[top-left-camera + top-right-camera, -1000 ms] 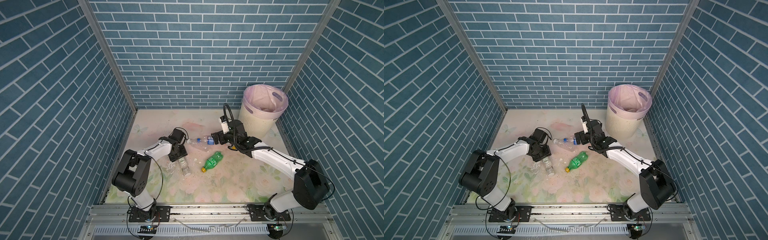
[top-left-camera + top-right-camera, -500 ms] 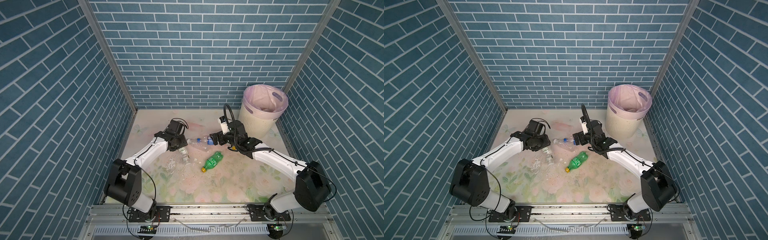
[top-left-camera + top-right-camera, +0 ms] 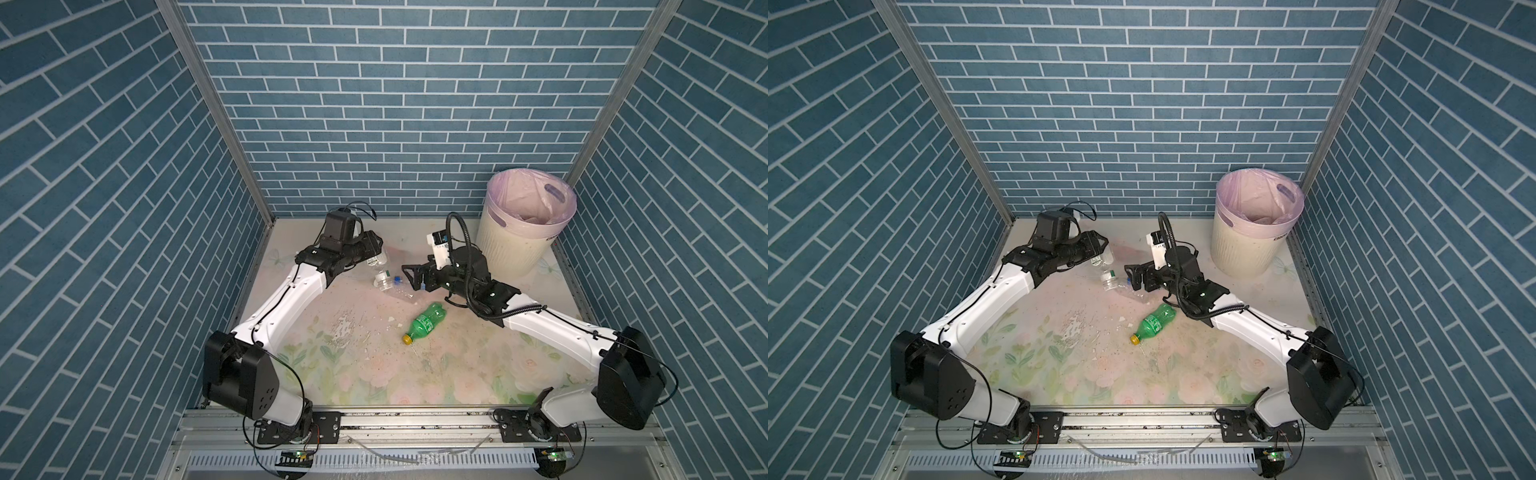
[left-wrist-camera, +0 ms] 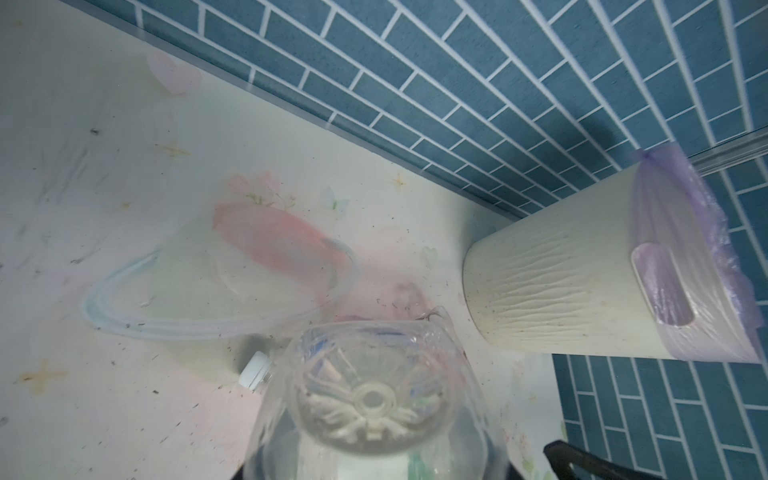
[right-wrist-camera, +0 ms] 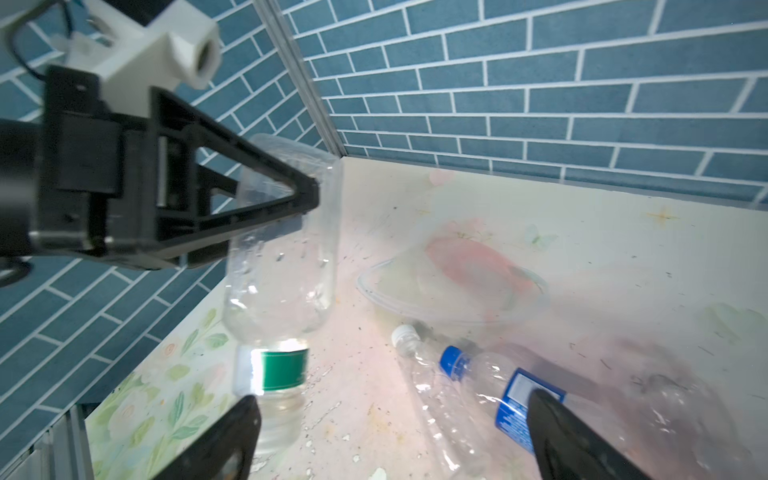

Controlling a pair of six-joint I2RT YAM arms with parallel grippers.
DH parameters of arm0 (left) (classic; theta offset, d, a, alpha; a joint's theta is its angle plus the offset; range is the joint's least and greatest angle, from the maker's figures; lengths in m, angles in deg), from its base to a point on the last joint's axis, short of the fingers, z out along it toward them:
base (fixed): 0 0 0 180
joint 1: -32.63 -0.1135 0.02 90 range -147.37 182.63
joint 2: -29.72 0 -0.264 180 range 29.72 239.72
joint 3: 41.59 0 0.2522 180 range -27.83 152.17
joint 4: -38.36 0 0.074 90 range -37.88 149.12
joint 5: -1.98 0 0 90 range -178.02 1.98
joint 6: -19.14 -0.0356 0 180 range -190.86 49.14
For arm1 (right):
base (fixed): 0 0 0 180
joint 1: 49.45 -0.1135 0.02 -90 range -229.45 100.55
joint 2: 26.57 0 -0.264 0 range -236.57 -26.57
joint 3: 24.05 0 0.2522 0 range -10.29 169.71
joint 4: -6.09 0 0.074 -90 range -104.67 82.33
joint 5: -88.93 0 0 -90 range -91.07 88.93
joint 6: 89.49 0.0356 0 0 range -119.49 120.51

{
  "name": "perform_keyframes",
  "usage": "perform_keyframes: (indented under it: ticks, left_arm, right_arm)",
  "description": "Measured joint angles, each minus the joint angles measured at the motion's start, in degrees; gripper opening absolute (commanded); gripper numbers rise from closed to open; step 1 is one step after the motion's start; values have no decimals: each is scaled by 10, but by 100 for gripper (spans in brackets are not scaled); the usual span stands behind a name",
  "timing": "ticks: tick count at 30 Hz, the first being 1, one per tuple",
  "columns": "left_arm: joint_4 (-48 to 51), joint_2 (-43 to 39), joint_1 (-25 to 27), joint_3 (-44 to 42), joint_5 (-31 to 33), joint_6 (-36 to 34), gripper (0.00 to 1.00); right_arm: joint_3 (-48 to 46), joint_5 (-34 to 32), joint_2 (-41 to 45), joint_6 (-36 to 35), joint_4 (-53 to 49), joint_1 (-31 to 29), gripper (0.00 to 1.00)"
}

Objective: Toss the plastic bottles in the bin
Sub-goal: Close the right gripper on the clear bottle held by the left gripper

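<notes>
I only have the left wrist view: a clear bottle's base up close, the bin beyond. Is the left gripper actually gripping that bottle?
Observer: Yes; the right wrist view shows the left gripper clamped near the base of the clear green-labelled bottle, which hangs neck down.
Operator: And the right gripper?
Observer: Open, high above a blue-capped bottle lying flat.
Operator: Anything else loose?
Observer: A green bottle with a yellow cap lies on its side, apart from both grippers.
</notes>
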Motion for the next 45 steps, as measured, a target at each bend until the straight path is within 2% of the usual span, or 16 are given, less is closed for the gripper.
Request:
perform_keyframes:
  ticks: [7,19,29,34,38,41,45]
  left_arm:
    - [-82,-33,-18,-82,-47,42,60]
    - [-144,-36,-37,-96,-82,92,60]
    - [-157,-36,-39,-102,-92,106,61]
    - [-162,-36,-41,-104,-96,108,62]
    - [-164,-36,-44,-104,-103,110,66]
    - [-170,-36,-46,-104,-108,116,73]
    - [-171,-36,-51,-104,-114,120,89]
  right_arm:
    - [36,-36,-68,0,25,-43,99]
    - [101,-54,-130,15,62,-46,99]
    - [127,-43,-177,46,91,-48,91]
    - [127,-34,-190,60,112,-49,82]
    - [129,-24,-195,63,120,-49,65]
    - [129,-22,-197,68,120,-49,55]
    - [129,-21,-198,70,120,-49,51]
